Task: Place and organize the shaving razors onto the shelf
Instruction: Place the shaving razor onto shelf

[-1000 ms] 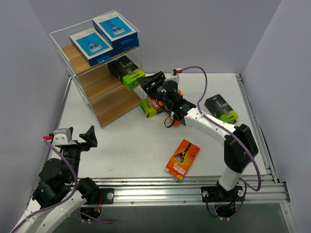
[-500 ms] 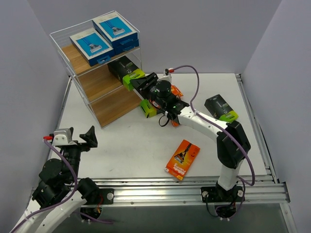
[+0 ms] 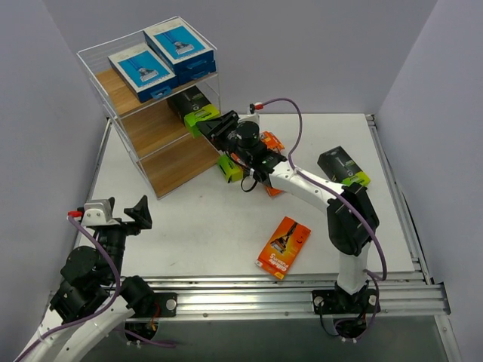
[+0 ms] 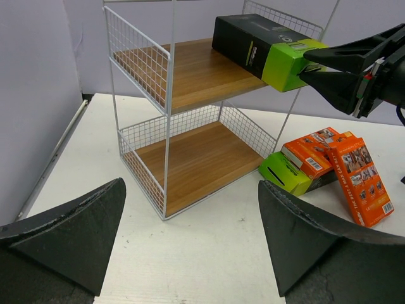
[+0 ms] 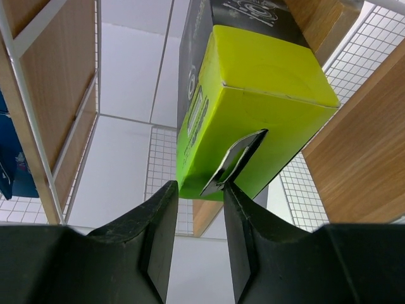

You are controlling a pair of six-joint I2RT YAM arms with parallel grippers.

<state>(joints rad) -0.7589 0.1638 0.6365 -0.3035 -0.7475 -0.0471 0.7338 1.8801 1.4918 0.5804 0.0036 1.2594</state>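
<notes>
Three-tier white wire shelf with light brown wooden boards [image 3: 151, 130]: middle board carries the black rectangular razor pack with lime-green end [image 3: 193, 107]. Right gripper [image 3: 214, 126]: jaws nearly together at the green end; grip cannot be determined. Left gripper [image 4: 191, 185]: fully spread, empty.

Table [image 3: 204, 219]: white; carries the shelf and loose packs.
Shelf [image 3: 155, 130]: far left corner of the table; wooden boards in a white wire frame.
Top board: blue-and-white pack [image 3: 142, 69] beside a second blue pack [image 3: 179, 44].
Middle board: black lime-ended pack [image 3: 192, 108], its green end jutting past the board.
Table beside the shelf: green-ended pack [image 4: 285, 172] bunched with orange packs [image 4: 362, 183].
Right edge: black-and-lime pack [image 3: 343, 167].
Near edge: lone orange pack [image 3: 284, 246].
</notes>
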